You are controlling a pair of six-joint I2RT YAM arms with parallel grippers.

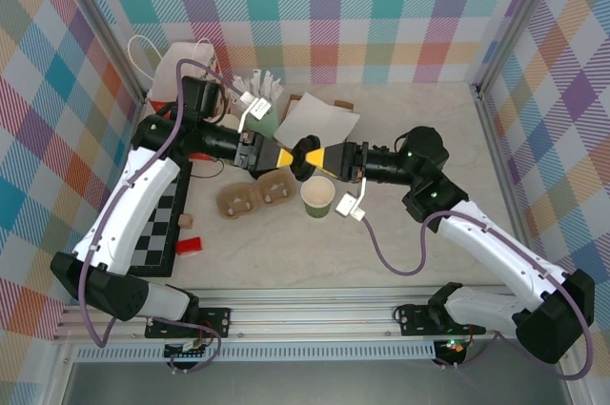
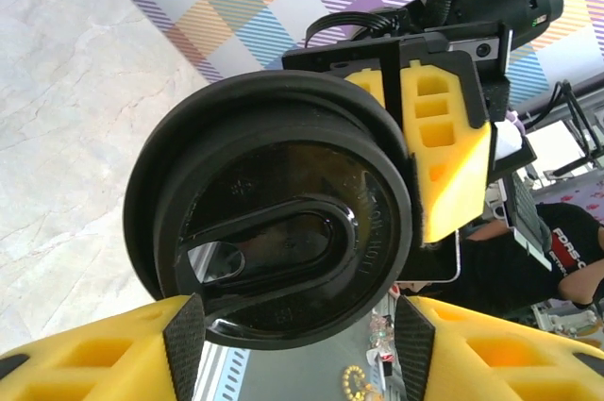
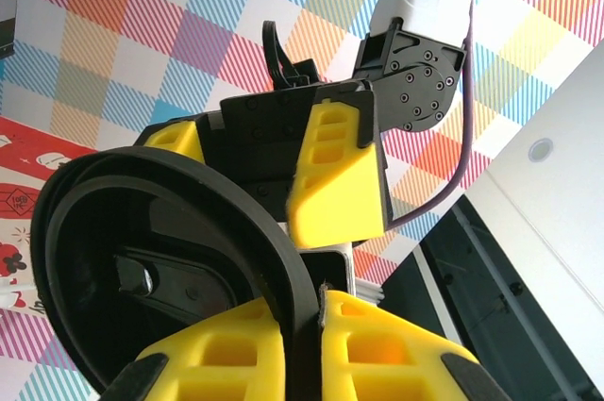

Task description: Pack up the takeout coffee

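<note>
So from where I'm sitting the coffee is in two pieces right now. The cup (image 1: 318,197) is a small paper one, green outside and cream inside, standing upright and open-topped on the table (image 1: 286,257), just right of the cardboard carrier (image 1: 255,199) and just in front of where the two arms meet. The lid (image 2: 283,231) is up in the air between the grippers: round, black, a bit glossy, with a thick raised rim and an oval dip on the face that the left wrist camera looks at. The right gripper (image 3: 307,305) has its jaws nearly closed, pinching the edge of the lid, with the rim sandwiched between the two yellow fingers. The left gripper (image 2: 297,305) is part open with the lid sitting between its pads (image 2: 184,340), but it hasn't closed on the rim yet, so I wouldn't call that a grip. Counting what's on the table from the overhead camera: one open cup, one carrier showing two wells, one white paper bag (image 1: 181,67) with handles in the back left corner, one white sheet (image 1: 319,121) behind the grippers, one checkerboard (image 1: 157,224) under the left arm, one red block (image 1: 189,246) and one small wooden block (image 1: 187,222) beside it. There's also something green and white behind the left gripper that I can't make out.
</note>
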